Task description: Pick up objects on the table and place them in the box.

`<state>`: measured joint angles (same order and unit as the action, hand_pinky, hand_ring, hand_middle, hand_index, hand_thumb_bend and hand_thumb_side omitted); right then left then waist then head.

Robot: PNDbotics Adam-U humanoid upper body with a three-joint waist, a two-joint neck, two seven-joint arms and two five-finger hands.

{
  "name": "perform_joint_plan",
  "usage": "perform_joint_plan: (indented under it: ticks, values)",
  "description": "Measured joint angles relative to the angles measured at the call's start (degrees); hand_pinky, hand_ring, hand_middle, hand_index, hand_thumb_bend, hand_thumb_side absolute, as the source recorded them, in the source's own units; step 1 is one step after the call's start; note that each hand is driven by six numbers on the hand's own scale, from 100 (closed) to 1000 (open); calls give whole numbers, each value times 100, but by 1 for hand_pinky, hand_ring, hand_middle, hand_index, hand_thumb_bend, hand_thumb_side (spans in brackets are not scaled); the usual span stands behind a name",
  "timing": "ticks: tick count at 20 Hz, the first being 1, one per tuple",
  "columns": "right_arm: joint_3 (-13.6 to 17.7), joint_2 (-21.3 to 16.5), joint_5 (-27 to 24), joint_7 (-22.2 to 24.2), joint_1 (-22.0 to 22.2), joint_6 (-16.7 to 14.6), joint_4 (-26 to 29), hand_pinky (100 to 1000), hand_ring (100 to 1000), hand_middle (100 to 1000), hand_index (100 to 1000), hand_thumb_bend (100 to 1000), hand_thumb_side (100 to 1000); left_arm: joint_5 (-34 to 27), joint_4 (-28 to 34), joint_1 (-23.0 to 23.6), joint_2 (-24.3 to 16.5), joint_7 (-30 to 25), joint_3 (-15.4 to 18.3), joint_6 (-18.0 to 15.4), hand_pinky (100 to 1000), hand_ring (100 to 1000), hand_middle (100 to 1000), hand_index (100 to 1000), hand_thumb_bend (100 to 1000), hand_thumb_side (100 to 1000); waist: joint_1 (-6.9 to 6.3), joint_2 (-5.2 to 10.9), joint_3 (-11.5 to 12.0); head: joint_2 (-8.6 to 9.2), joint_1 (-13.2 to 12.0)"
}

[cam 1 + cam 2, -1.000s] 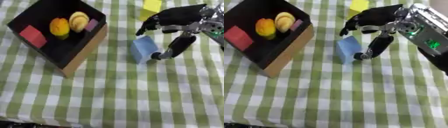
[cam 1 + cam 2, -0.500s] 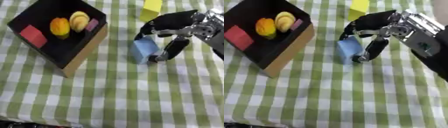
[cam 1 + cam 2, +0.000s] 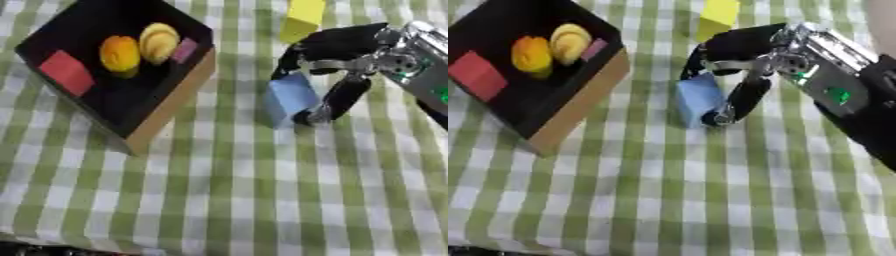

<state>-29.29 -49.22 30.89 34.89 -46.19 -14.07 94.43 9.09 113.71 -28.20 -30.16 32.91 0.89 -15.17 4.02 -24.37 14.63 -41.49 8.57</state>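
A light blue block (image 3: 289, 98) stands on the green checked cloth right of the box. My right hand (image 3: 337, 47) reaches in from the right and is curled round it, fingers over its far top edge and thumb (image 3: 337, 100) against its near right side. A yellow block (image 3: 302, 17) lies behind the hand at the top edge. The black box (image 3: 166, 107) with a tan outer wall sits at upper left; inside are a red block (image 3: 66, 72), an orange round thing (image 3: 118, 52), a yellow round thing (image 3: 159, 42) and a small pink block (image 3: 185, 50). My left hand shows nowhere.
The checked cloth (image 3: 219, 200) covers the table in front of the box and the hand. A dark edge (image 3: 52, 247) runs along the bottom left.
The right hand has shifted slightly left and closed in on the blue block, the thumb now against its side. The block and box stay in place.
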Motion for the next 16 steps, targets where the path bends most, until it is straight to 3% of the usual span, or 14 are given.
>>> perform_joint_plan:
  ticks: [3, 9, 16]
  values:
    - [67, 2, -83, -137, 29, 116, 85, 821, 765, 378, 652, 215, 190, 0, 0, 0, 0, -4, 0, 4, 786, 792, 750, 809, 345, 691, -1, 0, -14, 0, -19]
    - [458, -60, -484, -259, -176, 478, 709, 818, 763, 389, 662, 182, 100, 0, 0, 13, 0, -7, 0, 7, 787, 792, 751, 810, 345, 689, -2, 11, -60, 0, -41]
    - [602, -61, -793, 26, -847, 777, 1009, 817, 764, 405, 672, 155, 100, 0, 0, 51, -8, -7, 0, 7, 787, 793, 752, 810, 346, 687, 11, 78, -91, 0, -35]
